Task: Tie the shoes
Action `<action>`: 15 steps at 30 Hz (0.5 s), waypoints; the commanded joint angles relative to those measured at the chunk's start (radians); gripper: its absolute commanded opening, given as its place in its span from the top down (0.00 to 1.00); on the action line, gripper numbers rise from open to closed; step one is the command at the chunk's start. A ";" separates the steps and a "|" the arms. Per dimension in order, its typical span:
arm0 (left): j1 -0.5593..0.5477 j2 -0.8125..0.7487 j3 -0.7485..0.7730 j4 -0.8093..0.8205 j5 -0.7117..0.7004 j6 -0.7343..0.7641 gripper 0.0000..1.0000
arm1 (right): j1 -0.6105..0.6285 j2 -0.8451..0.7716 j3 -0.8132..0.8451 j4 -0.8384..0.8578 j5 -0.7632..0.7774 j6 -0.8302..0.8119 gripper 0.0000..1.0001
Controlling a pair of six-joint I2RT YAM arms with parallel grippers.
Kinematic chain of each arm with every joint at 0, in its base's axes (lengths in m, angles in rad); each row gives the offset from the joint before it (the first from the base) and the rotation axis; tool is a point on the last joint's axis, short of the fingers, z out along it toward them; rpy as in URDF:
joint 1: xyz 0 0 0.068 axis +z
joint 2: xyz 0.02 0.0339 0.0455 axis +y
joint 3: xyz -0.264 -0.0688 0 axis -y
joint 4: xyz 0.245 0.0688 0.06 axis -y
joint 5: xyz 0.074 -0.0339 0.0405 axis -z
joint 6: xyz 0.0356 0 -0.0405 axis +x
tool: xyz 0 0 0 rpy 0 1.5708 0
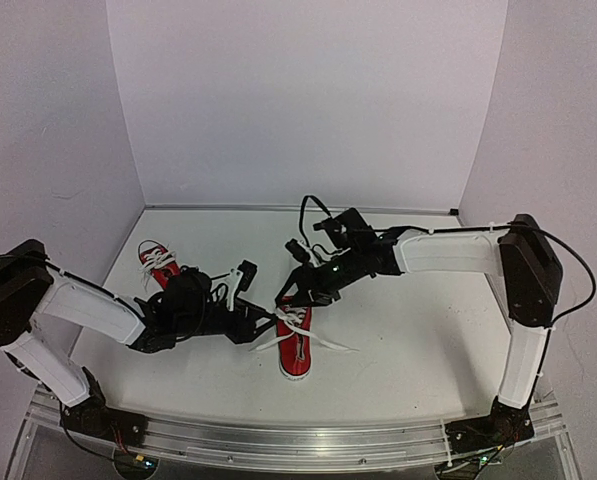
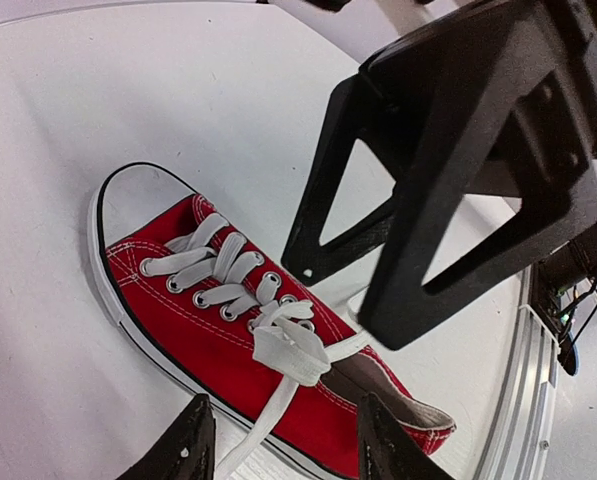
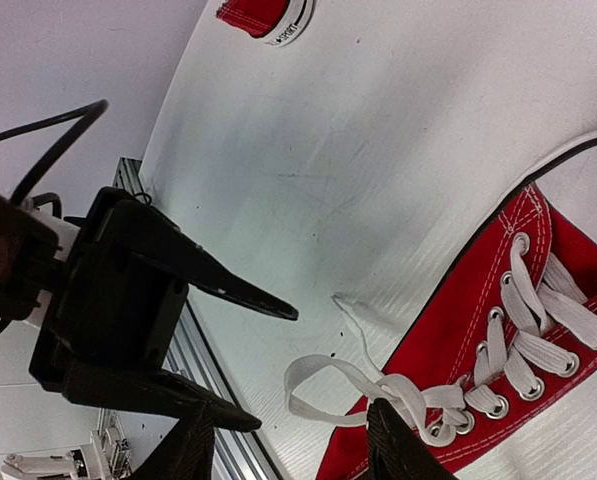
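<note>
Near shoe set mid-table within reach of both arms; second shoe parked far left. Left gripper and right gripper held spread, flanking loose lace; judged ready for pinching.

There are two red canvas sneakers: the centre sneaker and the far-left sneaker. Two robot arms: the left arm and the right arm.

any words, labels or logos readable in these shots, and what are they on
None can be read for certain.
Heel patch of the far shoe: small print, too blurred to read.
Near shoe: no writing visible on the parts shown.
</note>
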 commanded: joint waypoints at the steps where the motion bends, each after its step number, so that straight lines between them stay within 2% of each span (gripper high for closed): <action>1: 0.010 0.025 0.019 0.077 0.019 -0.032 0.52 | -0.015 -0.068 0.006 -0.039 0.013 -0.054 0.53; 7: 0.013 0.053 0.026 0.134 0.059 -0.054 0.44 | -0.017 0.001 0.081 -0.174 0.093 -0.178 0.64; 11: 0.026 0.080 0.036 0.165 0.087 -0.065 0.45 | -0.018 0.045 0.123 -0.229 0.119 -0.226 0.69; 15: 0.038 0.106 0.052 0.173 0.089 -0.074 0.48 | -0.017 0.072 0.152 -0.254 0.138 -0.247 0.70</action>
